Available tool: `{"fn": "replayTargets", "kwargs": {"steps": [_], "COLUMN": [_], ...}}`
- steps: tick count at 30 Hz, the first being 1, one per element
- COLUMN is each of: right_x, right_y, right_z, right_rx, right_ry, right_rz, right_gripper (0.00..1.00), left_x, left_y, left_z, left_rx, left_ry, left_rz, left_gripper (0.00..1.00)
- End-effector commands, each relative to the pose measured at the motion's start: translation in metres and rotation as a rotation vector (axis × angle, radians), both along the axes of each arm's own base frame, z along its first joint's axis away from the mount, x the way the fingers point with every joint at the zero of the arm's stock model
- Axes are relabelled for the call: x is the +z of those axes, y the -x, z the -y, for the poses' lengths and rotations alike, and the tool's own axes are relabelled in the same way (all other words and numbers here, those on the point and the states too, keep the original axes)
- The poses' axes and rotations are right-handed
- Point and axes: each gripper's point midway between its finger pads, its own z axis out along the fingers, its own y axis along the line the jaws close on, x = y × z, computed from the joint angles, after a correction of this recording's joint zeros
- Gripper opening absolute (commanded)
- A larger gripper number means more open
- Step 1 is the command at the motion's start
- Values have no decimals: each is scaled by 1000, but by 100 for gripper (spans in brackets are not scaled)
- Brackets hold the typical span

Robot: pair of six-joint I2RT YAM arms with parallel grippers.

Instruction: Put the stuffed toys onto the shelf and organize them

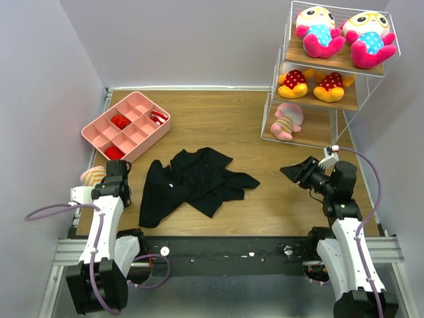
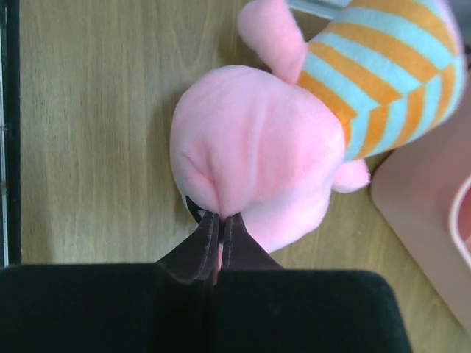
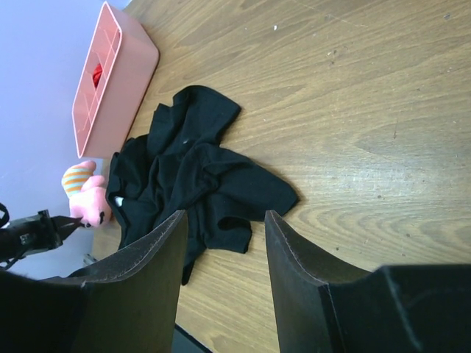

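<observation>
A pale pink stuffed toy (image 2: 257, 147) with an orange and blue striped body lies on the table at the near left (image 1: 93, 175). My left gripper (image 2: 218, 217) is shut on a fold of its pink head, at the table's left edge (image 1: 118, 171). The shelf (image 1: 318, 136) stands at the far right. Two blue-dotted toys (image 1: 318, 30) sit on its top board, two yellow-orange ones (image 1: 295, 83) on the middle board, and one pink striped toy (image 1: 288, 119) on the bottom board. In front of the shelf my right gripper (image 1: 291, 172) hangs open above the wood (image 3: 224, 215), with nothing between its fingers.
A black cloth garment (image 1: 195, 179) lies crumpled at the middle near side of the table (image 3: 191, 169). A pink compartment tray (image 1: 89, 132) with red items stands at the far left, its corner close beside the held toy (image 2: 419, 191).
</observation>
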Motion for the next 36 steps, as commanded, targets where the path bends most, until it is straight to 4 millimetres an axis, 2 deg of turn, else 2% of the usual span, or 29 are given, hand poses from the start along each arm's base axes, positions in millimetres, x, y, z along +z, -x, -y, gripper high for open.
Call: {"fn": "replayTargets", "kwargs": {"steps": [1, 6, 11, 14, 15, 16, 17, 18, 19, 21, 22, 23, 24, 25, 27, 29, 31, 32, 34, 36], "right_x": [16, 21, 29, 37, 43, 46, 50, 57, 60, 68, 74, 77, 80, 86, 92, 98, 102, 99, 97, 99], "right_y": [5, 8, 11, 18, 20, 22, 25, 27, 29, 33, 34, 35, 37, 38, 42, 43, 39, 36, 26, 23], "right_z": [-4, -5, -7, -14, -15, -17, -18, -19, -20, -23, -25, -26, -29, -31, -35, -36, -34, -33, -30, -35], "right_rx": [23, 30, 57, 117, 130, 140, 153, 158, 164, 183, 195, 206, 230, 247, 291, 307, 302, 289, 252, 283], "right_ry": [-2, -4, 18, 16, 22, 24, 22, 26, 25, 13, 8, 0, -11, -13, -4, 23, 41, 34, 10, -31], "right_rz": [35, 53, 68, 87, 112, 121, 135, 163, 173, 190, 205, 209, 212, 228, 266, 321, 364, 358, 327, 312], "right_gripper": [54, 55, 55, 55, 55, 55, 55, 55, 55, 56, 56, 56, 56, 56, 57, 57, 57, 57, 57, 57], "left_x": [35, 96, 137, 162, 175, 178, 185, 205, 201, 213, 216, 220, 233, 227, 229, 222, 221, 219, 216, 209], "left_y": [3, 14, 11, -4, -21, -27, -35, -58, -65, -81, -83, -85, -90, -89, -94, -93, -91, -88, -85, -80], "left_z": [-10, -13, -8, -1, 7, 13, 21, 47, 58, 84, 106, 120, 130, 148, 161, 178, 189, 200, 208, 220], "left_rx": [39, 1, -119, -282, -365, -477, -555, -723, -850, -982, -1090, -1153, -1208, -1304, -1371, -1466, -1535, -1591, -1652, -1718], "left_ry": [-62, -120, -157, -211, -214, -251, -268, -267, -305, -318, -283, -268, -292, -241, -205, -135, -116, -89, -99, -88], "left_rz": [92, 136, 203, 232, 298, 275, 311, 442, 442, 601, 670, 727, 805, 839, 887, 893, 904, 905, 888, 863], "left_gripper": [0, 0, 0, 0, 0, 0, 0, 0, 0, 0, 0, 0, 0, 0, 0, 0, 0, 0, 0, 0]}}
